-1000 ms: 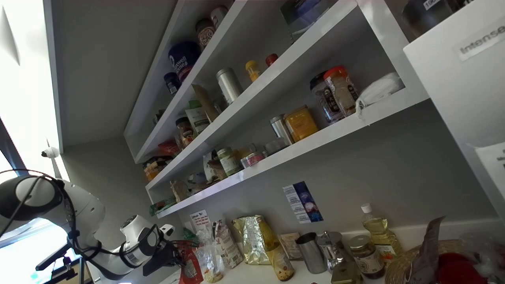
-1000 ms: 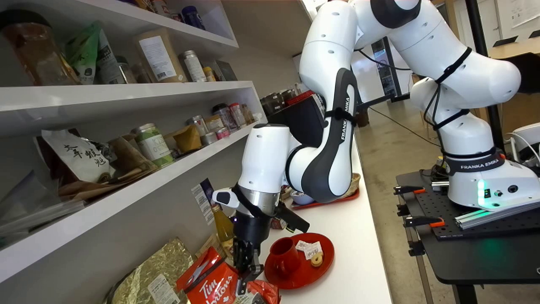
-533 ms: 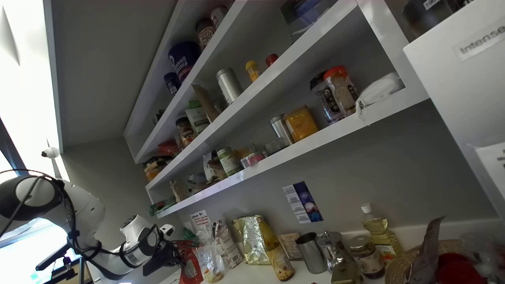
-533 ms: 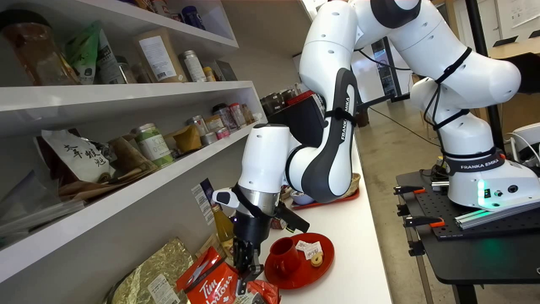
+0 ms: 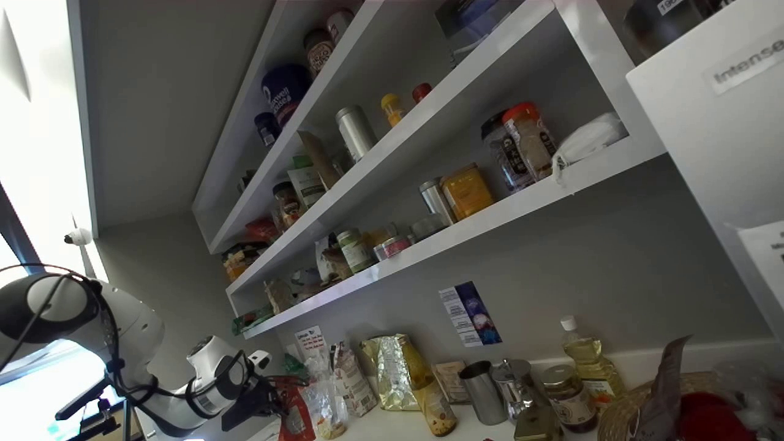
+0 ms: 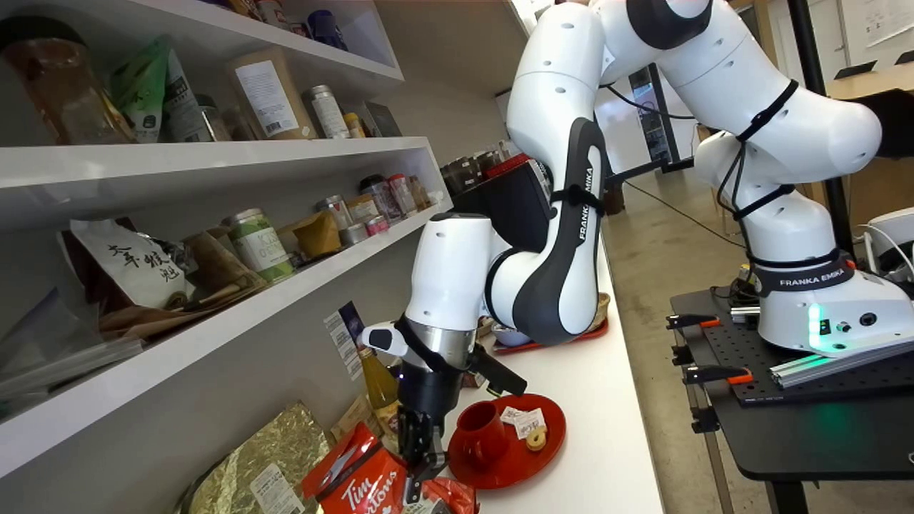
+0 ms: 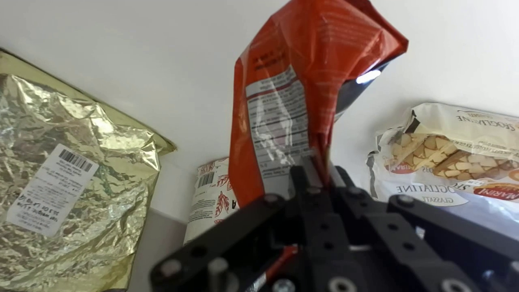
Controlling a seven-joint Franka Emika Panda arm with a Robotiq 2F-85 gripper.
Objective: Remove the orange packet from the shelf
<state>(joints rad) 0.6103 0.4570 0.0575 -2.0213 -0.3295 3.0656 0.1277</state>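
Wrist view: the gripper (image 7: 323, 172) is pinching the packet (image 7: 275, 109) by one side, its jaws almost meeting, a thin fold of orange-red film running between them. Its pale-printed side is showing. Behind it a white bag (image 7: 211, 198) is partly visible; a gold bag (image 7: 105, 194) and a pastry bag (image 7: 446, 154) are flanking it. In both exterior views the packet is showing below the shelf (image 6: 214, 332), off that board and low by the counter (image 6: 600, 457); the views are leaving unclear whether its base is touching the surface. The gold bag is standing at the counter's back edge. Between the gripper and the front edge, a plate (image 6: 518, 467) is holding a cup (image 6: 482, 428), a cookie (image 6: 536, 438) and some white slips (image 6: 528, 423). Overhead, the shelf is bearing a green jar (image 6: 259, 246) and a white pouch (image 6: 132, 260). In an exterior view, a pitcher (image 5: 484, 395), a bottle (image 5: 591, 367) and a lidded jar (image 5: 569, 401) are standing along the counter's back edge.
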